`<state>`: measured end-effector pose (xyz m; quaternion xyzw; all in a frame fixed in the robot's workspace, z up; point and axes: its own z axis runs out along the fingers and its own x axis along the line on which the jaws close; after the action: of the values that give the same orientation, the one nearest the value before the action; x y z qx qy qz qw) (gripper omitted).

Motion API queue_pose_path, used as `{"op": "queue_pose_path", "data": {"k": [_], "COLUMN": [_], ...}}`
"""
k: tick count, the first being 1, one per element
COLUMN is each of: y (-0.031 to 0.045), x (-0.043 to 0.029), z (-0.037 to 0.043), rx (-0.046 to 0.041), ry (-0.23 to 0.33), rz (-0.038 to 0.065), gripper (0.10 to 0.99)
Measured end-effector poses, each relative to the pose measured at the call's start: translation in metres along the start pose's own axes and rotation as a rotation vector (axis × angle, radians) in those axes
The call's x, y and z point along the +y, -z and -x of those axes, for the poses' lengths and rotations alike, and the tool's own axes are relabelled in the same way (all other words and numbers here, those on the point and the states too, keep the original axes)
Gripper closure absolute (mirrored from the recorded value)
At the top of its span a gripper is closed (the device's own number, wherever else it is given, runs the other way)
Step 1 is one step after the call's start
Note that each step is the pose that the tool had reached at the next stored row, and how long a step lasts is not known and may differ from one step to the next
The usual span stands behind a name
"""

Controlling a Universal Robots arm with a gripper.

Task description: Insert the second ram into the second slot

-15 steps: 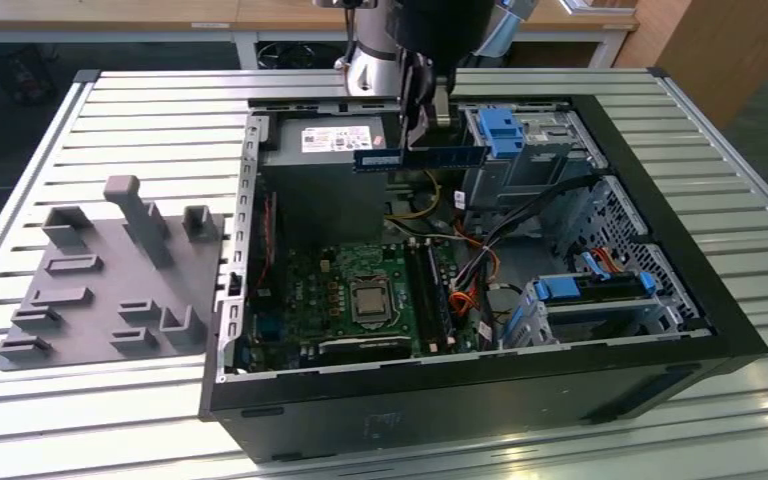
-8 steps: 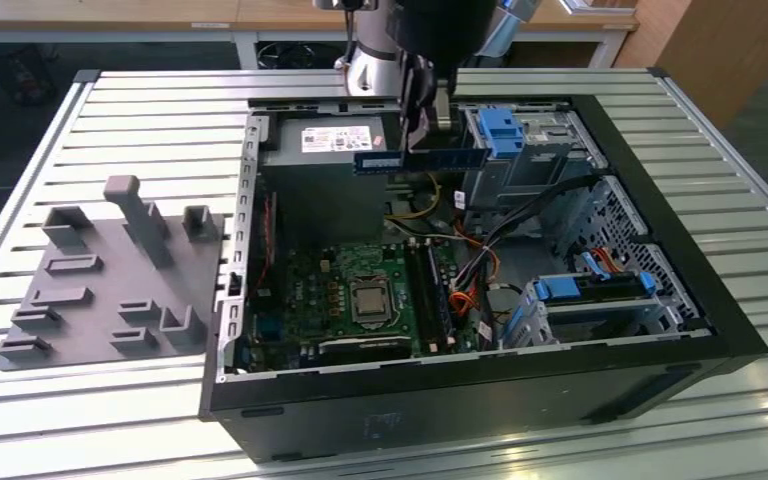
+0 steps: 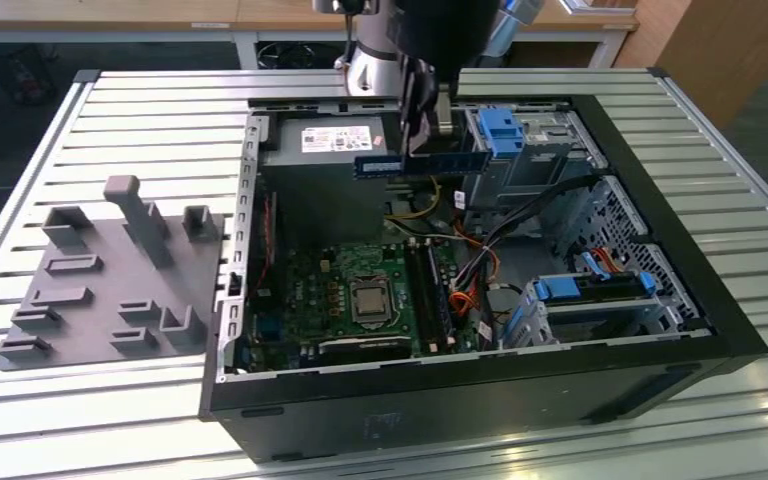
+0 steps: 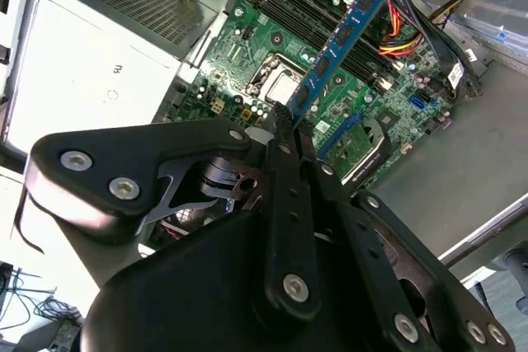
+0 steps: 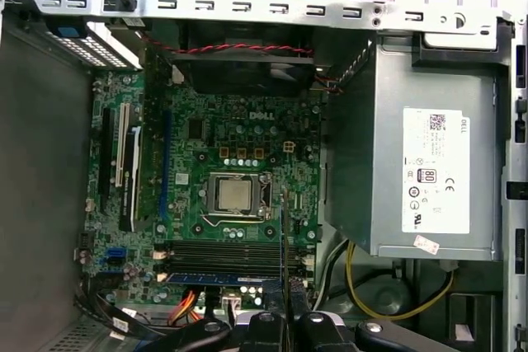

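Second ram (image 4: 342,39): thin, blue (dark chips), pinched by hand (image 4: 285,117).

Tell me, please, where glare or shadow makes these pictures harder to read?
In the exterior view, glare streaks the slatted table, and the arm is a dark shape. In the second wrist view, the power supply is washed out white, while the dark claw holds the second ram. In the first wrist view, the motherboard is evenly lit.
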<state>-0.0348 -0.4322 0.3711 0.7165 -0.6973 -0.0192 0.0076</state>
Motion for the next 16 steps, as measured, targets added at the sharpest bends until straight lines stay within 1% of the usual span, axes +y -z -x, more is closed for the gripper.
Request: {"op": "queue_pose_path", "data": {"k": [10,16], "y": [0.0000,0.0000], "x": [0.0004,0.0006], "z": [-0.0144,-0.0214], "rx": [0.0001,0.0000], "ry": [0.000,0.000], "rz": [0.000,0.000], "gripper": [0.949,0.949]}}
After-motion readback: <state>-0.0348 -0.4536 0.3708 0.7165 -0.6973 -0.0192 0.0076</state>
